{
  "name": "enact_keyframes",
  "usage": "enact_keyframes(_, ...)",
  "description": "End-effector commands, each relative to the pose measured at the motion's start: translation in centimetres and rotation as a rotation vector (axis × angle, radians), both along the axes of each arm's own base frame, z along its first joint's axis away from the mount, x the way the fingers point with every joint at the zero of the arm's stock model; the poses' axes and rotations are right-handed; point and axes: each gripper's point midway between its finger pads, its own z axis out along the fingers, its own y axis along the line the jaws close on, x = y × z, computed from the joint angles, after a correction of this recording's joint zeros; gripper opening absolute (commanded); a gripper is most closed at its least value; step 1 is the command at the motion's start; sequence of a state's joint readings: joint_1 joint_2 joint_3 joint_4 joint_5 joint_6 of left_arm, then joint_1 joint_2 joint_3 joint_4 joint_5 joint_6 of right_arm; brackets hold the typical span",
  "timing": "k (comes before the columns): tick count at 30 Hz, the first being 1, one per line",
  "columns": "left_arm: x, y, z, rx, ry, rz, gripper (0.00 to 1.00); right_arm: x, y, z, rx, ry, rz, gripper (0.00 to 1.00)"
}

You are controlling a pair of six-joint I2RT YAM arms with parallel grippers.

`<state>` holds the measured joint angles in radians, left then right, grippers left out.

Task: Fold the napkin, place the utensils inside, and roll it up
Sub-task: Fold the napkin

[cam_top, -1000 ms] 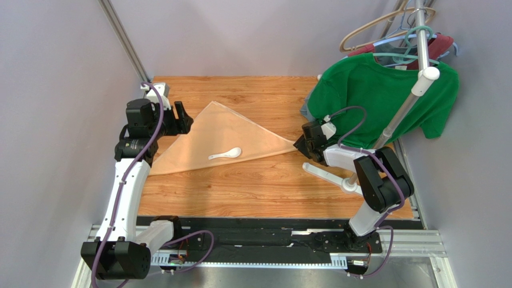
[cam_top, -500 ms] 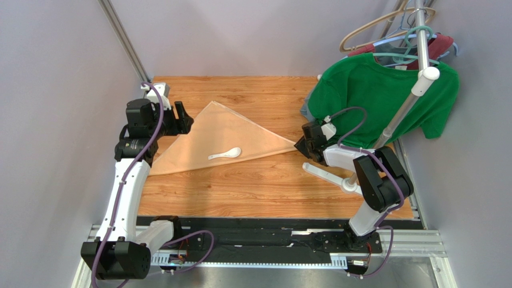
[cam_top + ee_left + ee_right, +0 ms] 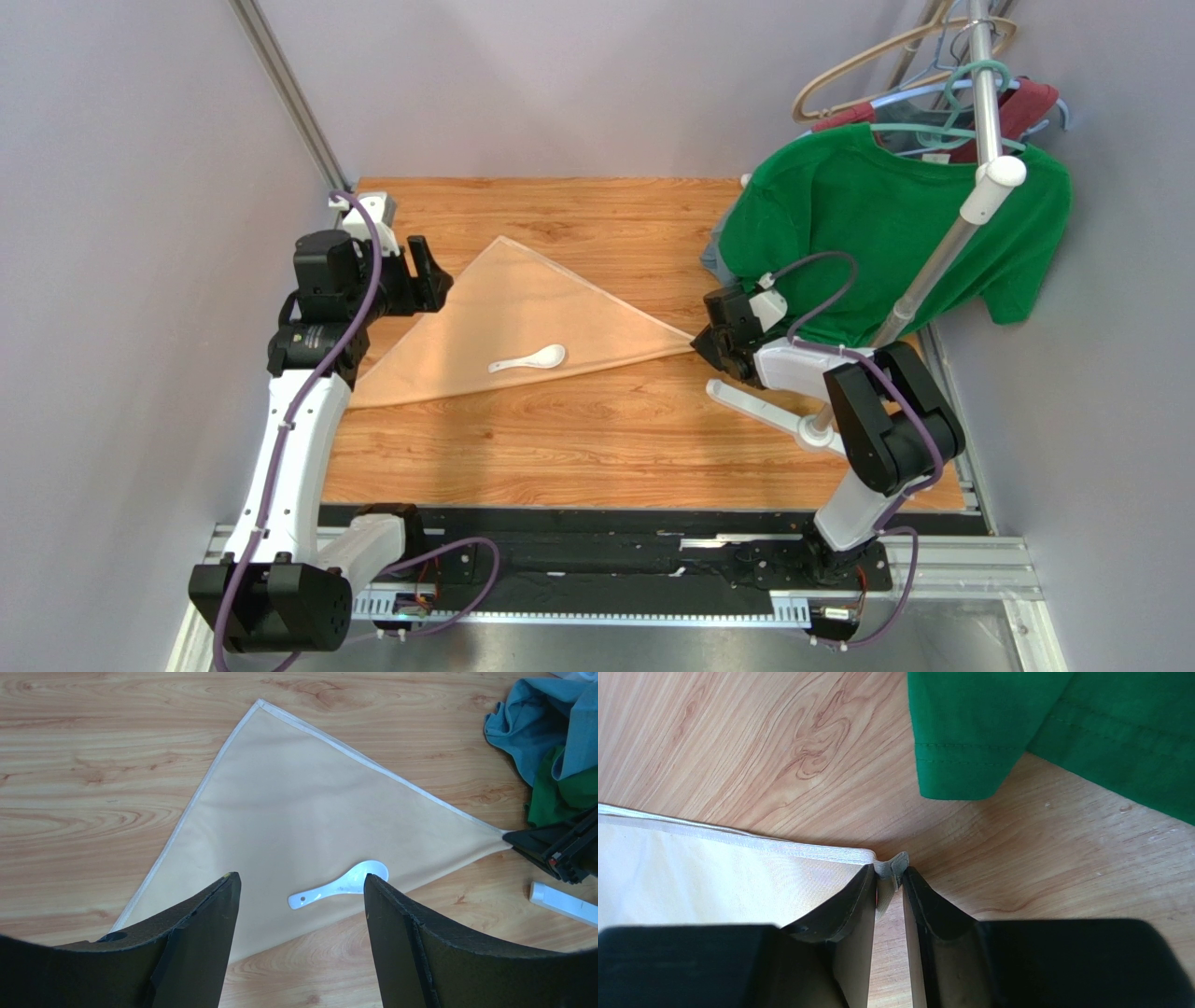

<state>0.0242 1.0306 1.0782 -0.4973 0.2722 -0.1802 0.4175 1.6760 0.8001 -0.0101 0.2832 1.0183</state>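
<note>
The peach-tan napkin point(image 3: 526, 311) lies folded into a triangle on the wooden table point(image 3: 561, 448), also seen in the left wrist view point(image 3: 302, 805). A white spoon point(image 3: 528, 360) rests on it near the lower edge, bowl to the right point(image 3: 338, 885). My left gripper point(image 3: 429, 279) hovers over the napkin's left side, open and empty point(image 3: 300, 879). My right gripper point(image 3: 697, 340) sits low at the napkin's right corner. Its fingertips point(image 3: 863, 882) pinch that hemmed corner point(image 3: 891, 865), which bunches up between them.
A green T-shirt point(image 3: 884, 210) hangs on a rack pole point(image 3: 954, 238) at the back right, its hem just beyond my right gripper point(image 3: 976, 735). A white rack leg point(image 3: 765, 406) lies on the table near the right arm. Blue cloth point(image 3: 540, 721) is heaped under the shirt.
The right gripper's jaws have narrowed onto the napkin's right corner and shifted slightly. The left arm has stayed put; the spoon and the napkin have shifted slightly to the right.
</note>
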Motion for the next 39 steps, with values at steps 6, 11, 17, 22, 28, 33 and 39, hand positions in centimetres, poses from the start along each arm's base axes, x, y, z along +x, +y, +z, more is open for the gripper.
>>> enact_keyframes(6,0.4,-0.2,1.4,-0.021,-0.048,-0.008,0.74,-1.1,-2.2,-0.7,-0.1,0.023,-0.04,0.39)
enact_keyframes(11,0.3,-0.2,1.5,-0.022,-0.05,-0.008,0.74,-1.2,-1.4,-0.9,-0.054,0.036,-0.027,0.42)
enact_keyframes(17,0.3,-0.3,1.5,-0.023,-0.05,-0.012,0.74,-1.9,-1.5,-1.5,-0.04,0.057,-0.052,0.43)
enact_keyframes(22,0.4,-0.4,1.5,-0.026,-0.051,-0.015,0.74,-2.3,-2.0,-2.1,-0.035,0.058,-0.076,0.37)
enact_keyframes(28,0.3,-0.4,1.5,-0.026,-0.051,-0.014,0.74,-2.3,-2.4,-2.4,-0.061,0.058,-0.084,0.29)
enact_keyframes(33,0.3,-0.6,1.5,-0.029,-0.053,-0.026,0.74,-1.9,-2.8,-2.4,-0.093,0.046,-0.087,0.24)
enact_keyframes(39,0.3,-0.8,1.8,-0.036,-0.064,-0.042,0.74,-1.6,-3.9,-1.8,-0.139,0.026,-0.112,0.14)
